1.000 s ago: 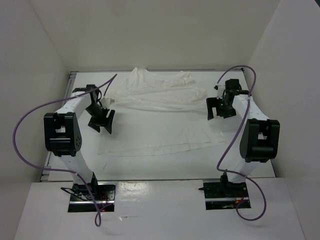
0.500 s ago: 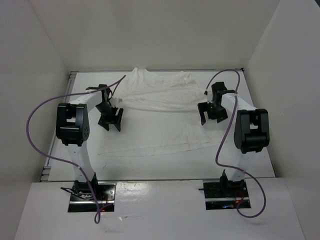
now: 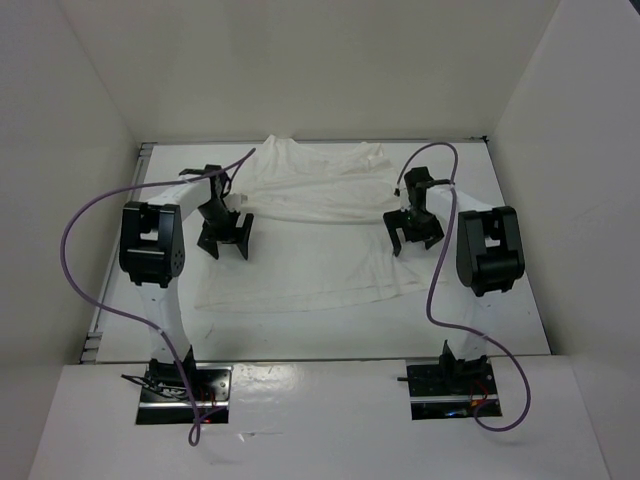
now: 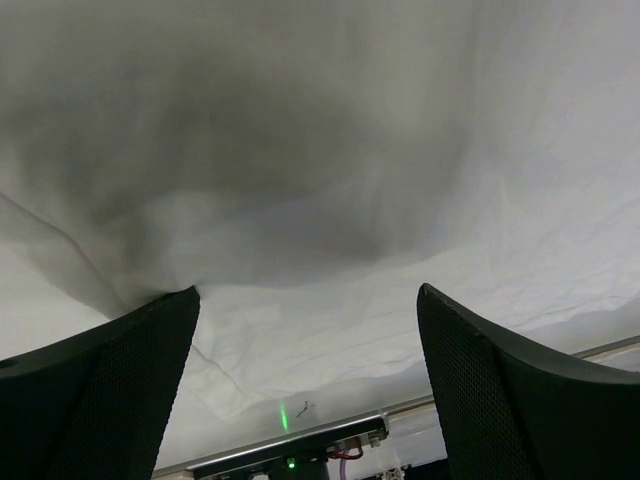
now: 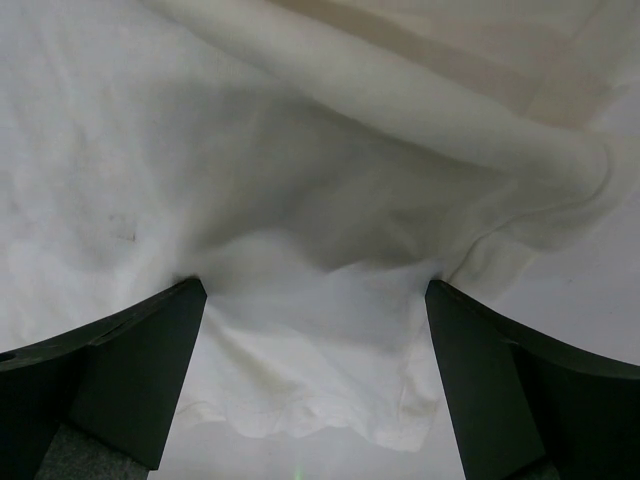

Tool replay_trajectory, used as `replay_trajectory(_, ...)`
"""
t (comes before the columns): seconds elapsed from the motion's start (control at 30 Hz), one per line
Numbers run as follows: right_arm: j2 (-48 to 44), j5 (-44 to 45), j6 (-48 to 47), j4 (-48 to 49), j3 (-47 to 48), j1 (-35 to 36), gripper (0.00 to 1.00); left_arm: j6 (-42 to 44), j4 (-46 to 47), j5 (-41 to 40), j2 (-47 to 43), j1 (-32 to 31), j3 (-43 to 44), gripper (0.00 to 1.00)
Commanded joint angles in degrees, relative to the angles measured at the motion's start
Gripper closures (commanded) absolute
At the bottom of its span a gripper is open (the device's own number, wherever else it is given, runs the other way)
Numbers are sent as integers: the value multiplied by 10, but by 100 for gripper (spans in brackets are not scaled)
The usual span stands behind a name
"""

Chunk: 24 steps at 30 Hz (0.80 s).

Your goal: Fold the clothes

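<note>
Compared with 1 second ago, both arms have drawn inward. The left gripper (image 3: 226,238), which hung at the left edge of the white T-shirt (image 3: 310,230), now stands over the cloth's left part. The right gripper (image 3: 414,232) has come in from the right sleeve area to the shirt's right part. The shirt itself lies as it did, spread across the middle and far half of the table (image 3: 330,338), its upper part bunched in wrinkled folds toward the back and its hem nearest the arms.

In the left wrist view the left gripper (image 4: 308,292) has its 2 fingers (image 4: 120,380) spread wide with nothing between them, only the shirt (image 4: 330,150) below. In the right wrist view the right gripper (image 5: 315,285) is likewise spread wide and holds nothing, above a thick fold of the shirt (image 5: 300,150).

The table is white with a thin metal rim. Plain white walls (image 3: 320,70) close it in at the back and on both sides. A purple cable (image 3: 72,235) loops off each arm, and the 2 bases (image 3: 185,392) sit bolted at the near edge.
</note>
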Motion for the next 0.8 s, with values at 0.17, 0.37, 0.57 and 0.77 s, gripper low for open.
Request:
replay_trajectory(0.17, 70, 24, 13, 20, 44, 4, 0, -7, 35, -55, 60, 0, 38, 2)
replay_trajectory(0.37, 90, 43, 19, 20, 68, 4, 0, -12, 41, -69, 97, 5, 90, 2)
replay_trajectory(0.57, 107, 65, 19, 20, 81, 4, 0, -12, 41, -69, 130, 11, 156, 1)
replay_trajectory(0.77, 124, 70, 19, 20, 116, -3, 0, -12, 41, -63, 156, 16, 196, 1)
